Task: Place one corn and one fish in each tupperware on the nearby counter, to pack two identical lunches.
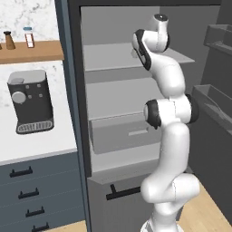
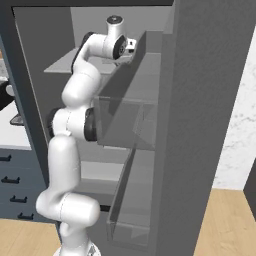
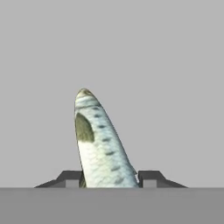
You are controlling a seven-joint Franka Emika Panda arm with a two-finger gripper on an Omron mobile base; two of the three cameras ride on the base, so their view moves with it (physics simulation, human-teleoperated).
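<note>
A pale silver-grey fish (image 3: 101, 144) with a dark fin patch lies on a flat grey surface and points away from the hand. My gripper (image 3: 109, 178) is shut on its near end, one dark fingertip (image 3: 73, 179) pressed against each side. In the left base view the arm reaches up into the open fridge, with the hand at the upper shelf (image 1: 113, 56). The white counter (image 1: 36, 145) lies to the left of the fridge. The corn and the tupperware are out of view.
A dark coffee machine (image 1: 31, 102) stands on the counter under a wooden wall shelf (image 1: 31, 50). A fridge drawer (image 1: 122, 133) sits below the shelves. The open fridge door with its clear bins (image 2: 125, 120) stands close on the arm's right.
</note>
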